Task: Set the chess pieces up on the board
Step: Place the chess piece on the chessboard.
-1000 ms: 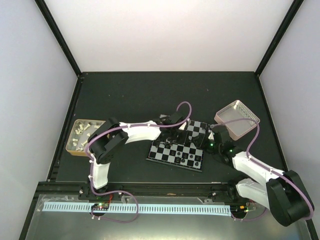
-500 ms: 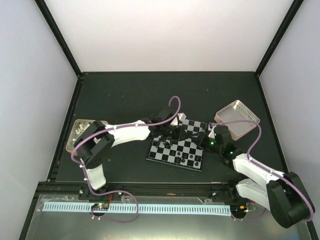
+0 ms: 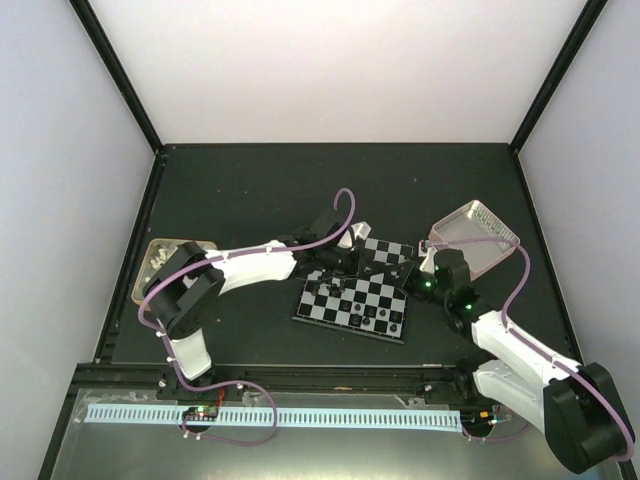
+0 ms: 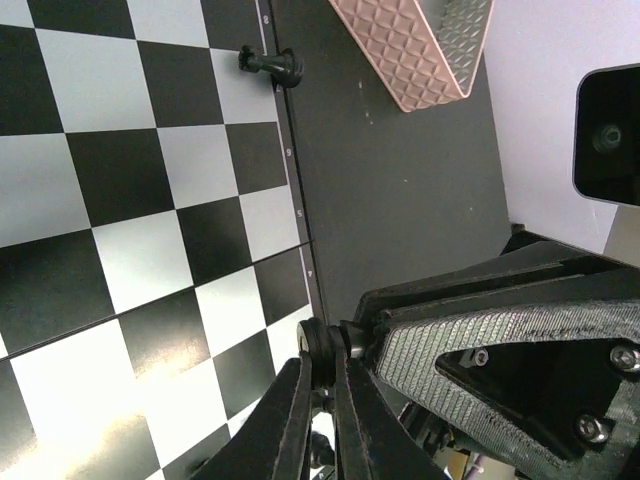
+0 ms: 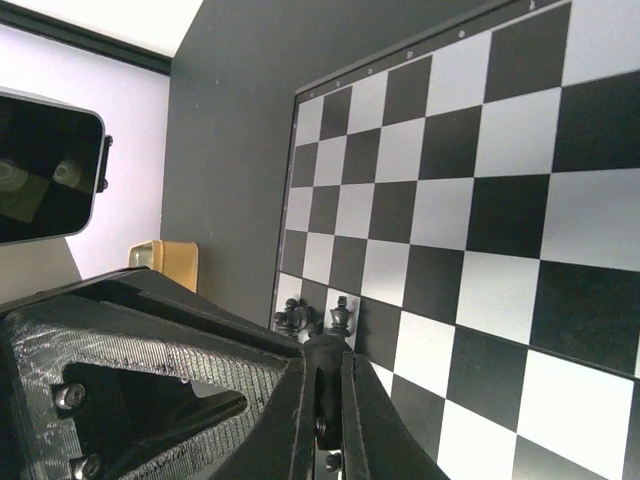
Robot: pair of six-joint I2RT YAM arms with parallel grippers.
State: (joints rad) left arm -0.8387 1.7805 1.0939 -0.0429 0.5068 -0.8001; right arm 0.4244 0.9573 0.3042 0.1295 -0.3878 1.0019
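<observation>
The black-and-silver board (image 3: 345, 305) lies at the table's middle with several black chess pieces (image 3: 377, 316) along its near edge. Both grippers meet tip to tip above its far right corner. My left gripper (image 3: 392, 266) is shut on a small black chess piece (image 4: 320, 352), whose round base sticks out between the fingers (image 4: 322, 368). My right gripper (image 3: 408, 272) faces it and is shut on a black piece (image 5: 328, 372) as well, apparently the same one. One piece (image 4: 270, 66) lies tipped at the board's edge (image 4: 120, 180). Two more pieces (image 5: 341, 315) stand upright on the board (image 5: 480, 200).
A pink-rimmed metal tray (image 3: 475, 235) sits just right of the board and is also seen from the left wrist (image 4: 410, 50). A tan tray (image 3: 160, 262) holding pale pieces stands at the far left, partly behind my left arm. Black frame rails border the dark table.
My right gripper has stayed nearly in place by the board's right side. The left arm drew back slightly to the left with its piece, and the two grippers still meet.
</observation>
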